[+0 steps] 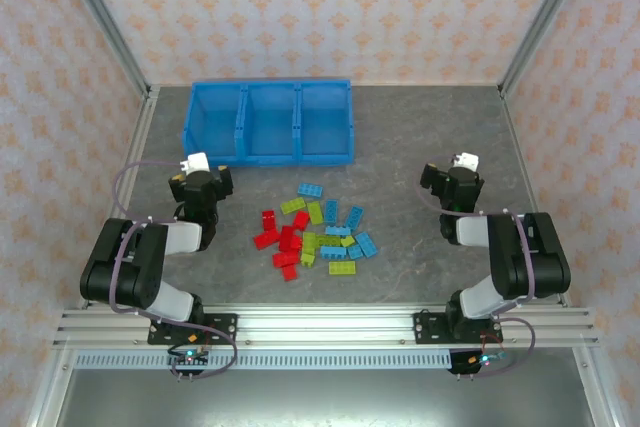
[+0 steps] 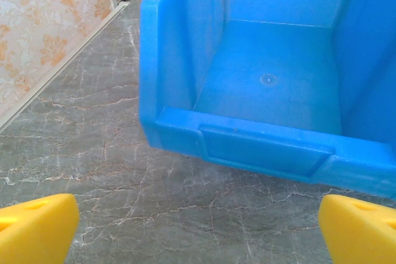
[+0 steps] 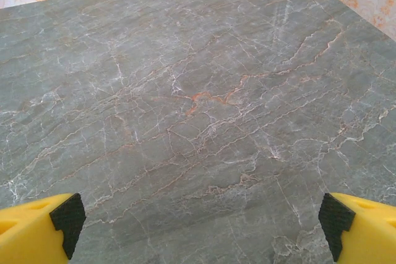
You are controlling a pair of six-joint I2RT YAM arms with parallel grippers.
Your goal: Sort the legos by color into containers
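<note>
The legos point(image 1: 315, 232) lie in a loose pile at the table's middle: red ones point(image 1: 285, 242) on the left, lime green ones point(image 1: 312, 213) in the centre, light blue ones point(image 1: 358, 244) to the right. The containers point(image 1: 268, 123), three joined blue compartments, stand behind the pile, and the leftmost compartment point(image 2: 260, 85) fills the left wrist view with nothing inside. My left gripper point(image 1: 208, 169) is open just in front of that compartment, its yellow fingertips point(image 2: 34, 230) wide apart over bare table. My right gripper point(image 1: 455, 169) is open too, right of the pile, its fingertips point(image 3: 37, 230) apart with nothing between them.
The grey marbled table point(image 1: 400, 137) has free room right of the bin and around both arms. Metal frame posts point(image 1: 110, 22) and patterned walls enclose the table on three sides. A metal rail point(image 1: 320, 325) runs along the near edge.
</note>
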